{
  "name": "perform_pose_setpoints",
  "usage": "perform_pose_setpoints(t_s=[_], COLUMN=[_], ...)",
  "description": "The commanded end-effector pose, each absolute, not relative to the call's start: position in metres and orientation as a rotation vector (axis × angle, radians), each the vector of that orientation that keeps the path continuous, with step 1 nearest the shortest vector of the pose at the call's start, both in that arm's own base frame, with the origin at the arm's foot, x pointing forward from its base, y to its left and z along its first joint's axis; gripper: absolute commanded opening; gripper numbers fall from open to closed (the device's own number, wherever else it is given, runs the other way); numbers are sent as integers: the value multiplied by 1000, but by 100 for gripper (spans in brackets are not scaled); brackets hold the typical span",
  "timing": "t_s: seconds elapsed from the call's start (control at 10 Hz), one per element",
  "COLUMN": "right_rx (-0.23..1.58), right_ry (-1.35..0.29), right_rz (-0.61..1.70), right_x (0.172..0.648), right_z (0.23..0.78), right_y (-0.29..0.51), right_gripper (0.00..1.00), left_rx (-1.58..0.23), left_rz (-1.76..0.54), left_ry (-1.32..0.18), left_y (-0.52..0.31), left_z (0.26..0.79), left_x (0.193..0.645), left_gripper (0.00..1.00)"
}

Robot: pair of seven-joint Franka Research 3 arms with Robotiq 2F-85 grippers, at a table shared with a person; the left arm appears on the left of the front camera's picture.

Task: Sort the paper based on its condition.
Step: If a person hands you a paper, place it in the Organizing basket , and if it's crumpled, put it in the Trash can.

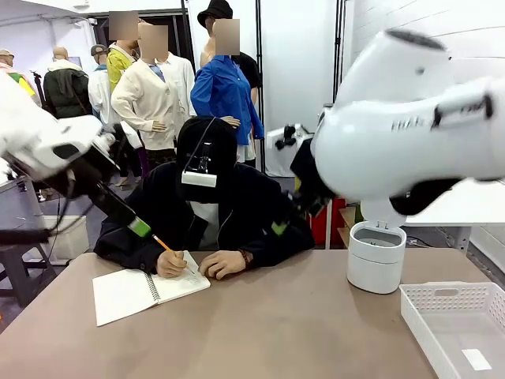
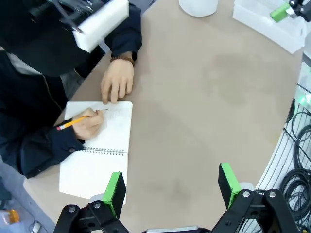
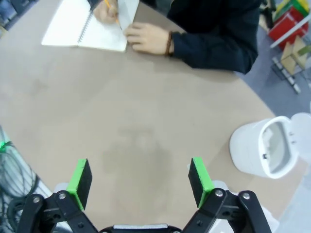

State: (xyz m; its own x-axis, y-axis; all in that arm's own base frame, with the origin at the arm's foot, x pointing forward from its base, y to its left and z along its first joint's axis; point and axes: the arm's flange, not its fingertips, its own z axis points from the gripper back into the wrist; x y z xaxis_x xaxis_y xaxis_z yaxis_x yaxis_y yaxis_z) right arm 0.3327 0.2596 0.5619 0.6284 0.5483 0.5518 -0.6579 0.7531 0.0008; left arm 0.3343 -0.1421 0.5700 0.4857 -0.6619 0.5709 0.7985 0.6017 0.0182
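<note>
Both arms are up in the air above the worktop (image 1: pixel 300 332). The left tool (image 2: pixel 171 187) has its jaws spread wide with nothing between the green pads (image 2: pixel 115 191), just bare tan surface under it and the near corner of the notebook (image 2: pixel 97 150). Same deal with the right tool (image 3: pixel 140 180): wide open, holding nothing, with plain worktop below.

The notebook lies open at the far left, close to the far edge. The person's writing hand (image 1: pixel 171 264) is on it with a pencil (image 1: pixel 162 242), and their other hand (image 1: pixel 223 264) rests just beside its right edge. The white bin (image 1: pixel 376 257) stands far right with its lid up, and the white tray (image 1: pixel 418 304) sits near right, hard against the right edge, with a small flat slip (image 1: pixel 476 359) inside.

Between the notebook and the bin there's a broad open stretch of worktop running to the near edge. Cables (image 2: pixel 296 145) hang just past the near rim. Honestly can't tell where the paper is.
</note>
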Motion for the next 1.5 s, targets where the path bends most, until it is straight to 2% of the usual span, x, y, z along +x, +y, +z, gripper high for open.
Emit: perform_pose_setpoints(t_s=[0.0,0.2,0.6,0.8,0.9,1.4], right_rx=[286,288,288,195,275,275], right_ry=[-560,-580,-644,-691,-663,-663], right_rz=[723,694,632,627,617,617], right_x=[337,338,348,347,349,349], right_z=[590,628,676,667,680,680], right_y=[250,244,217,219,216,216], right_gripper=[100,100,100,100,100,100], left_rx=[-265,-258,-201,-197,-204,-204], left_rz=[-943,-896,-844,-826,-845,-845], left_ry=[-593,-625,-689,-714,-706,-706], left_y=[-117,-96,-77,-78,-74,-74], left_z=[598,632,666,661,670,670], left_x=[345,345,322,323,327,327], left_gripper=[100,100,100,100,100,100])
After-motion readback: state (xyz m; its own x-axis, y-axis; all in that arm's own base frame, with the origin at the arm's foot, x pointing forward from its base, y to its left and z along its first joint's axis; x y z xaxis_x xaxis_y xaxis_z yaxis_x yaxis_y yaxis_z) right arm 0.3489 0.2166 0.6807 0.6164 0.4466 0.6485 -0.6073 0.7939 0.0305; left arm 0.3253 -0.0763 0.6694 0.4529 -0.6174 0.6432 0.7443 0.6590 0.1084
